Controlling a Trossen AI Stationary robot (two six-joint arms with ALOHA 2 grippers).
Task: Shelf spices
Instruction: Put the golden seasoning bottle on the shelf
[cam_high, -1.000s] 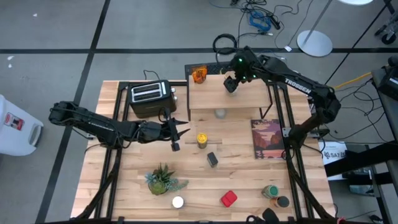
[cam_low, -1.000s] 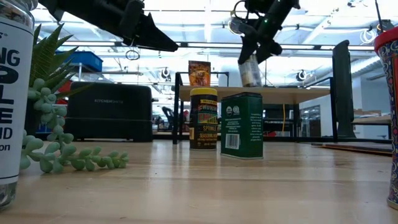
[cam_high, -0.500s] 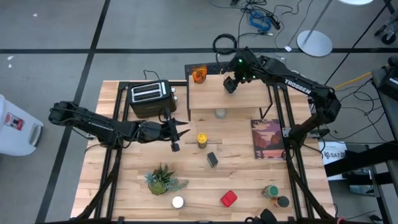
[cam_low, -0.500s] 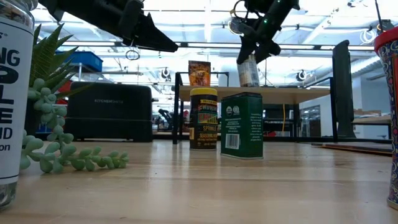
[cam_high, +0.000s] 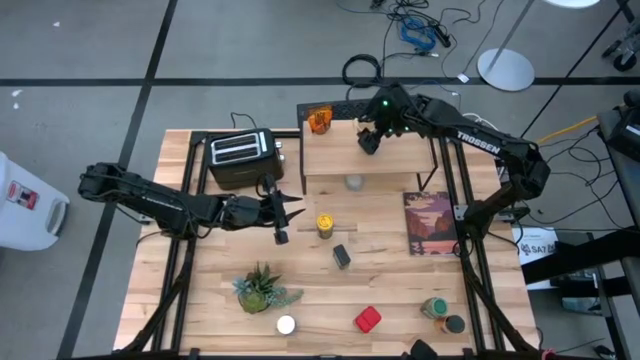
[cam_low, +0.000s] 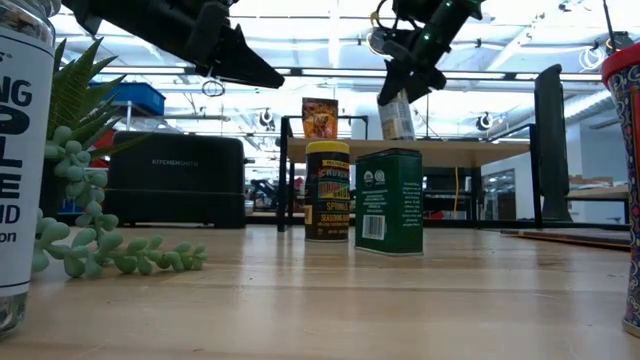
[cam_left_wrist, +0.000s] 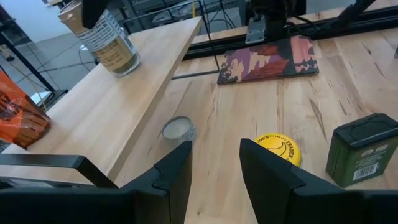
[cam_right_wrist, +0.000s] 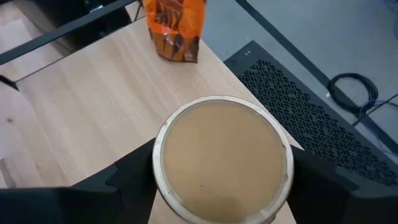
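My right gripper (cam_high: 369, 138) is at the far side of the shelf (cam_high: 400, 165), over its plank top, shut on the tan-lidded jar (cam_left_wrist: 109, 41). An orange container (cam_high: 319, 121) stands on the shelf's far left corner. On the table stand the yellow-lidded jar (cam_high: 324, 224), the dark square tin (cam_high: 342, 256), the red tin (cam_high: 368, 319), the white-capped shaker (cam_high: 286, 325) and a small jar (cam_high: 354, 183) at the shelf's near edge. My left gripper (cam_high: 290, 212) hovers open left of the yellow-lidded jar, with nothing between its fingers. My right gripper has the jar's round tan lid (cam_right_wrist: 221, 158) between its two fingers (cam_right_wrist: 134, 183), one on each side of the rim. The fingers come slanting down from above. The jar hangs tilted below them (cam_low: 396, 115), its base at the plank; whether it rests there I cannot tell.
A black toaster (cam_high: 240, 150) stands left of the shelf. A potted plant (cam_high: 262, 288) is at the near left and a picture book (cam_high: 429, 222) lies at the right. Two more containers (cam_high: 438, 308) stand at the near right corner. Bare plank lies near the jar.
The tan-lidded jar has tipped a little in my right gripper's hold, its base swinging toward the orange container while its lid stays about where it was. My right gripper has rolled slightly.
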